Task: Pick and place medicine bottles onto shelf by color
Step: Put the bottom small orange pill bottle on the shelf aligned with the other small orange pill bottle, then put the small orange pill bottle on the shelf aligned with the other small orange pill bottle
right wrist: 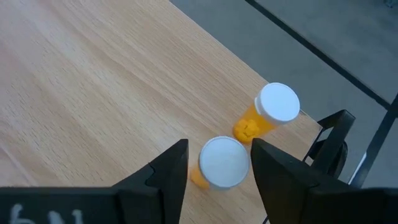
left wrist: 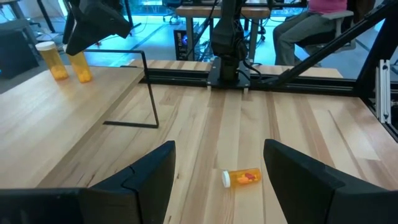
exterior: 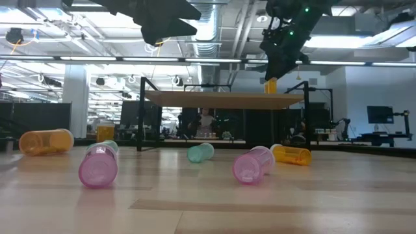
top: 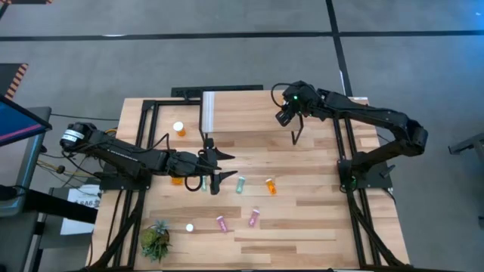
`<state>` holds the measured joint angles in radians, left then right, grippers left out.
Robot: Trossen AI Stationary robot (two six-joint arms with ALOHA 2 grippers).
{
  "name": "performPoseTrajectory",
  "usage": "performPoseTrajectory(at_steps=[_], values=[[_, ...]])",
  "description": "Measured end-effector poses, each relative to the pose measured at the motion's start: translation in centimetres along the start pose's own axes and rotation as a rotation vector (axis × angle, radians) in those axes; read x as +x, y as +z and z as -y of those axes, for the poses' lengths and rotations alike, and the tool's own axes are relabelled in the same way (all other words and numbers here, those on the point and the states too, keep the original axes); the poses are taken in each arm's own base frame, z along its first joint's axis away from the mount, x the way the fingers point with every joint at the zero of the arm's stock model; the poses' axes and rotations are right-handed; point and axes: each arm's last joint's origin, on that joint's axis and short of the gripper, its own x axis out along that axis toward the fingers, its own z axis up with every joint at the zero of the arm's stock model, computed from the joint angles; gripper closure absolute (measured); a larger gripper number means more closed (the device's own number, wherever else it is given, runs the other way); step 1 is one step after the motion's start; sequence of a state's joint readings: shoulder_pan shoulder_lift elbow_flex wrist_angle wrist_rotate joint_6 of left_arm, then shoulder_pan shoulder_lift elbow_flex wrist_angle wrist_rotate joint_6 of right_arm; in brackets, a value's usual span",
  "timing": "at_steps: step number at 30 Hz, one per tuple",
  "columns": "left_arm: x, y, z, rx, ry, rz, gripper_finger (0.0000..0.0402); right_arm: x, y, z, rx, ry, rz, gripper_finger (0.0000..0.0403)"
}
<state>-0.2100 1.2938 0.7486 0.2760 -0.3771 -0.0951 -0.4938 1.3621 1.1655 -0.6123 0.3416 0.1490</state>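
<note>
High view: right gripper point(top: 291, 115) is over the shelf point(top: 249, 113). Left gripper point(top: 219, 168) hovers mid-table. An orange bottle point(top: 179, 128) stands upright beside the pale panel point(top: 208, 112); can't tell if it's on the shelf. Loose on the table point(top: 318, 227): another orange bottle point(top: 270, 185), teal bottle point(top: 240, 183), two pink bottles point(top: 254, 217) point(top: 221, 224), plus more partly hidden under the left arm. Plant point(top: 155, 240) sits at the near corner.

Low view: an orange bottle point(exterior: 270, 85) stands on the shelf deck, with the right gripper just above it. Pink, teal and orange bottles lie on their sides on the table below.

Left wrist: jaws spread wide and empty, with the lying orange bottle point(left wrist: 241, 178) on the table ahead. A seated person point(left wrist: 311, 25) is beyond the table.

Right wrist: jaws stand apart either side of the cap of one upright orange bottle point(right wrist: 224, 163), with a gap showing on one side. A second upright orange bottle point(right wrist: 277, 106) is just beside it, both near the edge.

Progress: early. Two oranges are grouped on the shelf; I see no teal or pink up there, and most bottles are left to place.

Surface: pale wood planks. Room: grey floor, open ceiling with ducts and strip lights, desks and monitors behind.
</note>
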Motion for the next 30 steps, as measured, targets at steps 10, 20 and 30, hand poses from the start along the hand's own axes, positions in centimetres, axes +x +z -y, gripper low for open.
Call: performPoseTrajectory(at_steps=[10,20,30], values=[[0.0,0.0,0.0,0.005,0.000,0.000,0.0168,-1.3,1.4,0.1,0.019,0.010,0.040,0.0181],[0.0,-0.3,0.0,0.020,0.001,-0.028,0.0168,-5.7,3.8,-1.3,-0.043,0.075,0.074,0.0172],[0.0,-0.5,0.0,0.023,0.002,-0.047,0.0168,-12.3,0.2,-5.7,-0.151,0.071,0.089,0.0173]])
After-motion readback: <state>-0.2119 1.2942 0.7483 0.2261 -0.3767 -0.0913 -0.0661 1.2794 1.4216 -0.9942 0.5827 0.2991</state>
